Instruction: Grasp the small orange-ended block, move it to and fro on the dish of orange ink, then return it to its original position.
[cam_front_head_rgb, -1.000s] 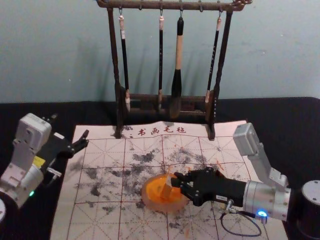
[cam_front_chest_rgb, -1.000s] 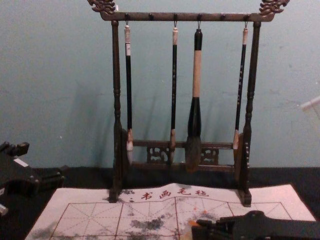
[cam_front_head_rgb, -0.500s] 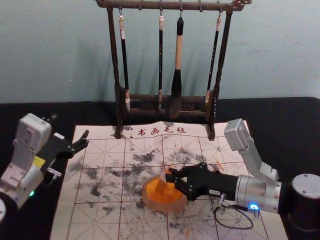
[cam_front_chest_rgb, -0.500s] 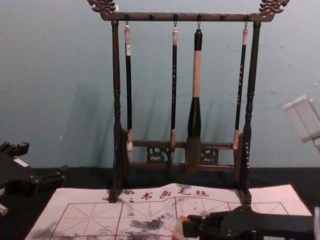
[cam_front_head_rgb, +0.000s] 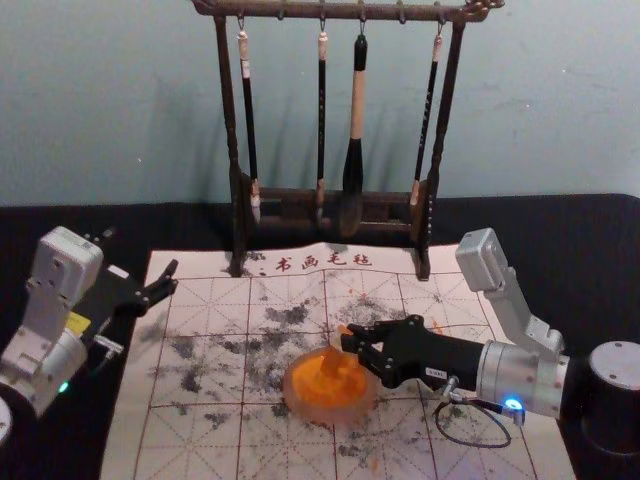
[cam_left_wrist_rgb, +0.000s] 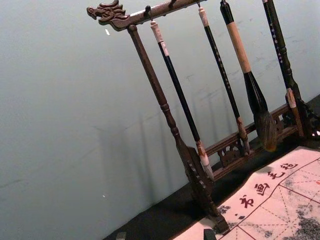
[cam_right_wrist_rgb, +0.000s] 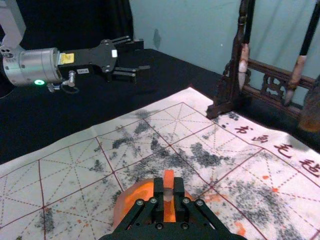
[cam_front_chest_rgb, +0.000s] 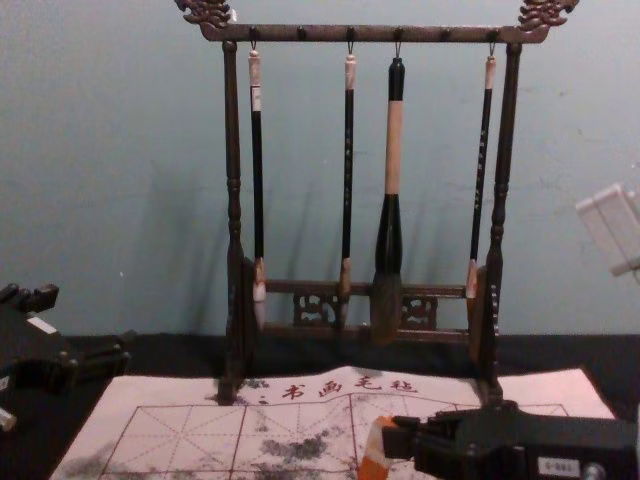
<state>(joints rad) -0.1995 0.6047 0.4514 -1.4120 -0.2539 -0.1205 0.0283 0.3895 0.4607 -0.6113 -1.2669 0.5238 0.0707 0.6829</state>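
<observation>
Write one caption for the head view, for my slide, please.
Right claw holding the orange-ended block at the ink dish, before four hanging brushes.

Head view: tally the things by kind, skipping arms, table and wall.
Brushes: 4
Rack: 1
Mat: 1
Dish: 1
Block, held at the dish by the right tool: 1
Total: 8

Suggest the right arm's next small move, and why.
I'd probably slide the block a short way across the dish: the right gripper has its fingers closed on it, and in the head view its lower end appears over the orange ink.
</observation>
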